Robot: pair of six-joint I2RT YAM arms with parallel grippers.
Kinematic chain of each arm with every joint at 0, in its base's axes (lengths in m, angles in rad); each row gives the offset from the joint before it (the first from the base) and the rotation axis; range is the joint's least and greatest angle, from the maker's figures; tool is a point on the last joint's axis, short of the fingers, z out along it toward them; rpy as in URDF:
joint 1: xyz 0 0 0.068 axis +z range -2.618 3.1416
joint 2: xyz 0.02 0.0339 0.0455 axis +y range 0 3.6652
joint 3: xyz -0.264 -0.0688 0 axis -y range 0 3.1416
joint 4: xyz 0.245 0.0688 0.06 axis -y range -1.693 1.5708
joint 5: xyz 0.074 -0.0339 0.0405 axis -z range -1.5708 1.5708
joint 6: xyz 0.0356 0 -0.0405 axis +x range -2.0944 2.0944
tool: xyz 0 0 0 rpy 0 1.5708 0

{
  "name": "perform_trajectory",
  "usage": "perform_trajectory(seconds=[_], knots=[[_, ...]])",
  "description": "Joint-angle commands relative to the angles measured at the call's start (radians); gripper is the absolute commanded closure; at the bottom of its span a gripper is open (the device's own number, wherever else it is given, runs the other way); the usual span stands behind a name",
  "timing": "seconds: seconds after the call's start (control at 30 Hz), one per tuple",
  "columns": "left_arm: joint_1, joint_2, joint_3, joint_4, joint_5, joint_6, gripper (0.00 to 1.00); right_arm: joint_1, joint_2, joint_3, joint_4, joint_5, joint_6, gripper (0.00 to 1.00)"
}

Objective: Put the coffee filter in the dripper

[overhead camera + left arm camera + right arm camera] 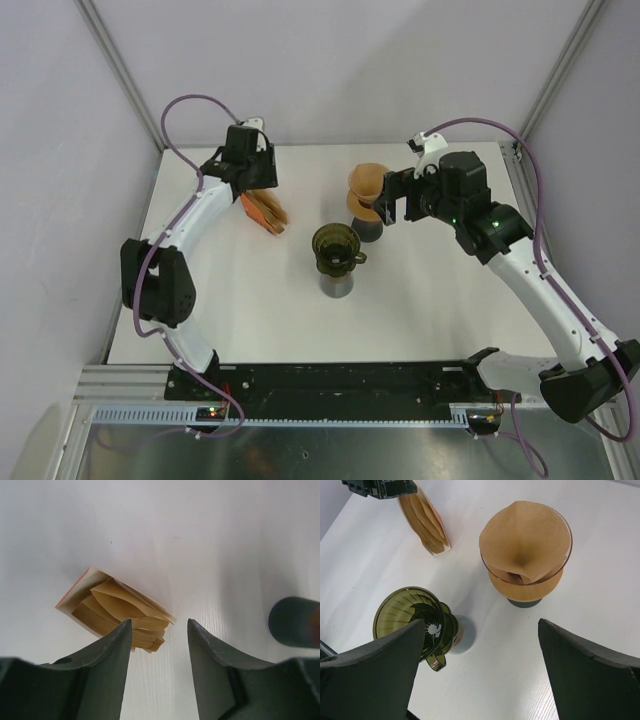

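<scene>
Your left pincer (157,630) hangs above the pack of brown paper coffee filters (112,607). Its two fingers are apart and hold nothing. The pack lies at the far left of the white counter (200,530), with its filters fanned out of the open end.

Your right pincer (481,625) is spread wide and also grips nothing. In the top view it sits just beside the amber cone dripper (525,582), on that dripper's right. A brown paper filter (525,537) sits inside that dripper, one edge folded inward, and the dripper stands on a dark round base (522,602).

Nearer your side of the counter, the dark green ribbed glass dripper (407,617) rests on a grey cylinder (464,635). Its ribbed inner wall shows all the way down. The two drippers stand near each other, not touching.
</scene>
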Motion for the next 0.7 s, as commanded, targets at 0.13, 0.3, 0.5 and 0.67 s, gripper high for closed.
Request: perform_trajectory(seconds=[0.13,0.3,0.5,0.67], knots=[[0.061,0.076,0.031,0.047,-0.04,-0.221,0.47,-0.007,-0.037,-0.003,0.02,0.01,-0.005,0.01],[0.065,0.109,0.05,0.055,-0.039,-0.224,0.48,-0.007,-0.039,-0.009,0.018,0.013,-0.01,0.01],[0.067,0.149,0.064,0.057,-0.061,-0.215,0.53,-0.008,-0.039,-0.014,0.017,0.013,-0.01,0.01],[0.067,0.174,0.084,0.056,-0.066,-0.211,0.57,-0.01,-0.042,-0.015,0.019,0.009,-0.01,0.01]])
